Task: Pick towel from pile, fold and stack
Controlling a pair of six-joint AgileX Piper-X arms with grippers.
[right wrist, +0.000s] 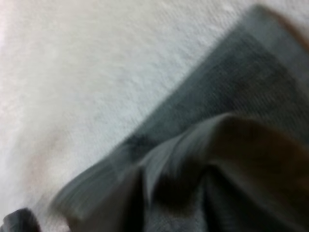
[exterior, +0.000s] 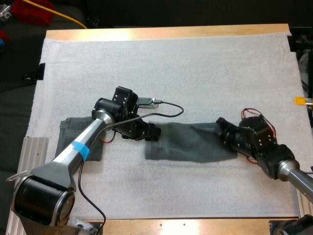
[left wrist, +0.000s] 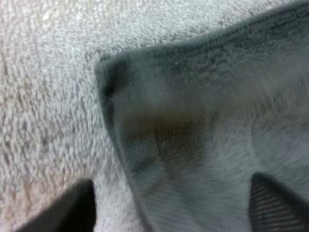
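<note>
Item 1, spread towel (exterior: 190,142): dark grey-green. You have it lying lengthwise across the middle of the white mat (exterior: 171,63), between your two grippers. Its surface is rumpled rather than smooth.

Item 2, folded towel (exterior: 71,133): same colour, a flat squared shape at the mat's left side, partly under your left arm. It sits near the spread towel's left end; you cannot tell whether the two touch.

Item 3, left gripper (exterior: 149,132): low at the spread towel's left end. In the left wrist view its two black fingers (left wrist: 67,210) stand wide apart. A corner of the towel lies just ahead of them and the cloth runs back between them, with one finger over bare mat and the other over cloth. It is spread and pinching nothing.

Item 4, right gripper (exterior: 221,128): down at the spread towel's right end. In the right wrist view a raised fold of the cloth bunches up close, above a flat ribbed edge that rests on the mat. You cannot tell whether this gripper is clamped on the cloth.

Item 5, blue band (exterior: 80,147): plain blue, wrapped round the silver tube of your left arm.

Item 6, wooden table (exterior: 166,33): its rim shows along the mat's far edge.
</note>
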